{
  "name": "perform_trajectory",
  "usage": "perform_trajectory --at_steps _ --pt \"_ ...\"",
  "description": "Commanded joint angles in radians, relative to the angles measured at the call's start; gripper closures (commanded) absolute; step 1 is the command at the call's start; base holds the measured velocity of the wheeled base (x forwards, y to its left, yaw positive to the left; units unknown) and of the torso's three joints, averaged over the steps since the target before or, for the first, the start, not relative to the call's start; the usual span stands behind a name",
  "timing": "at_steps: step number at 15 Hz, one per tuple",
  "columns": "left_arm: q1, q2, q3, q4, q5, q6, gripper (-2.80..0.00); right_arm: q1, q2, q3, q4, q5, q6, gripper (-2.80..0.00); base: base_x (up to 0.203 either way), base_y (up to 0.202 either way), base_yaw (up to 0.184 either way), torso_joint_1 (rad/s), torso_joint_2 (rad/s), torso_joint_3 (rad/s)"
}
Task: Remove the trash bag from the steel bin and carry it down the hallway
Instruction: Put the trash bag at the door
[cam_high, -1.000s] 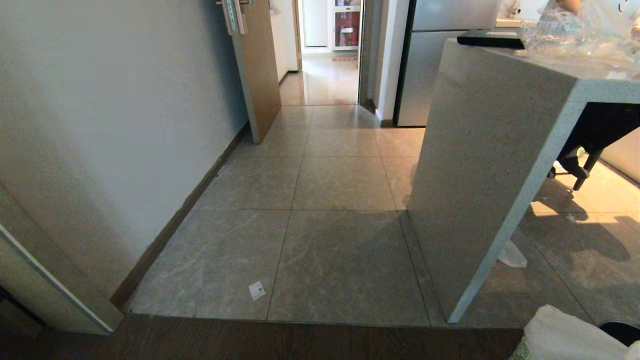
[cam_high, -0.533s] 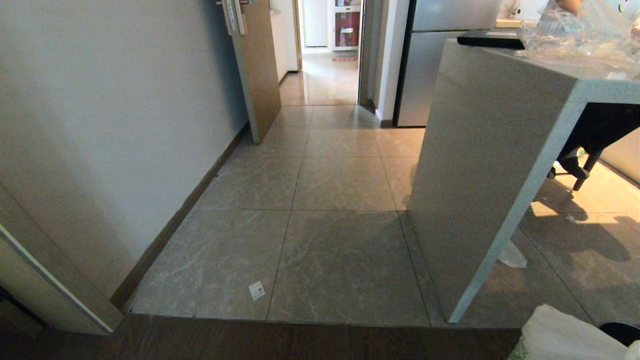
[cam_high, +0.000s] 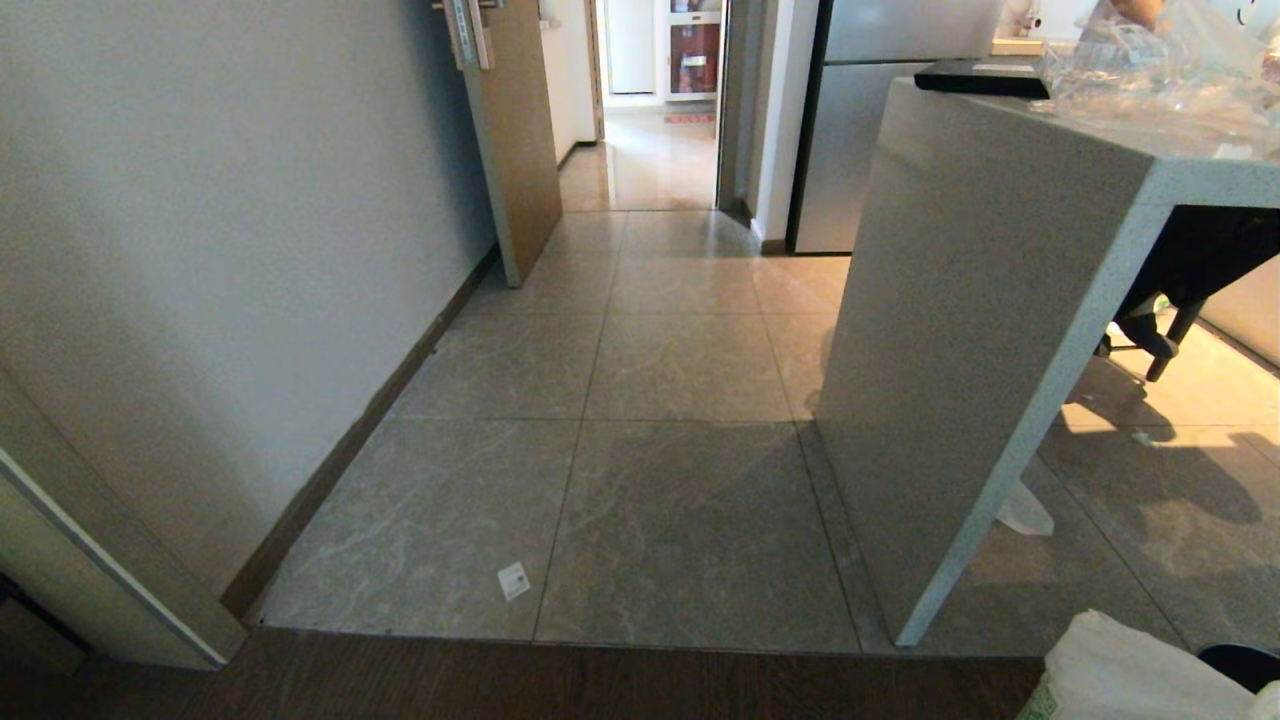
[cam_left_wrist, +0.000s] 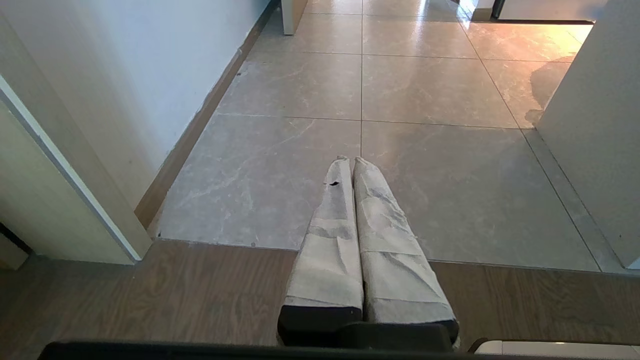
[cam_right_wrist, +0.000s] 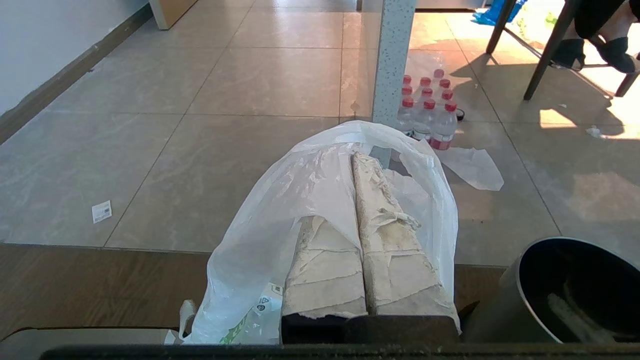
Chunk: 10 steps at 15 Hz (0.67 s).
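Note:
The trash bag (cam_right_wrist: 280, 210) is white crinkly plastic, with green-and-white print low on its side. It drapes over my right gripper (cam_right_wrist: 352, 157), which is shut on its top fold. The bag hangs beside the steel bin (cam_right_wrist: 505, 305), whose dark inside is partly in view. In the head view the trash bag (cam_high: 1120, 670) and the steel bin's black rim (cam_high: 1240, 662) show only at the bottom right corner. My left gripper (cam_left_wrist: 352, 160) is shut and empty over the edge where wood floor meets tile. The hallway (cam_high: 650, 330) runs ahead on grey tiles.
A grey stone counter (cam_high: 960, 330) stands on the right, bearing a heap of clear plastic wrap (cam_high: 1160, 60). Behind it are a fridge (cam_high: 860, 120) and an open wooden door (cam_high: 515, 130). Water bottles (cam_right_wrist: 427, 107), flat plastic (cam_right_wrist: 472, 167) and a paper scrap (cam_high: 513, 580) lie on the floor.

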Motion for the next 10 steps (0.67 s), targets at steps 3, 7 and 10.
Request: perform_trajectory --at_steps 3,7,10 --pt "0.000 0.000 0.000 0.000 0.000 0.000 0.00 0.000 0.000 0.002 -0.001 0.000 -0.001 0.00 0.000 0.000 0.000 0.000 0.00 0.000" --pt "0.000 0.000 0.000 0.000 0.000 -0.002 0.00 0.000 0.000 0.002 -0.001 0.000 -0.001 0.00 0.153 0.000 0.002 0.001 0.00 0.001" --pt "0.000 0.000 0.000 0.000 0.000 -0.002 0.00 0.000 0.000 0.002 -0.001 0.000 -0.001 0.00 0.190 0.000 -0.001 -0.002 0.00 0.002"
